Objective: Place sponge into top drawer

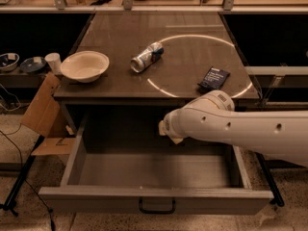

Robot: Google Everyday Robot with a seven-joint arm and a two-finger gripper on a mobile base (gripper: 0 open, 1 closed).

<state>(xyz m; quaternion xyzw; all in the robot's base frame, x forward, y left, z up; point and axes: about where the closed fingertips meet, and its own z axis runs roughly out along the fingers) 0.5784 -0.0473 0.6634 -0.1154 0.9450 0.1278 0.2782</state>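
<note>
hovered over the open top drawer [144, 173], toward its 1 o'clock, with gripper [171, 134] closed on sponge [164, 127]. carried across, not yet released; left only to lower and let go inside.

Counter [120, 47]: dark brown top, with a bright ring of light [197, 34] reflected on its right half. Floor [288, 211]: pale, speckled. Flat cardboard [41, 105] leans against the counter's left side. Low side shelf [24, 78] further left, dim. Hand [167, 129] just below the counter's front edge, right of centre.
</note>
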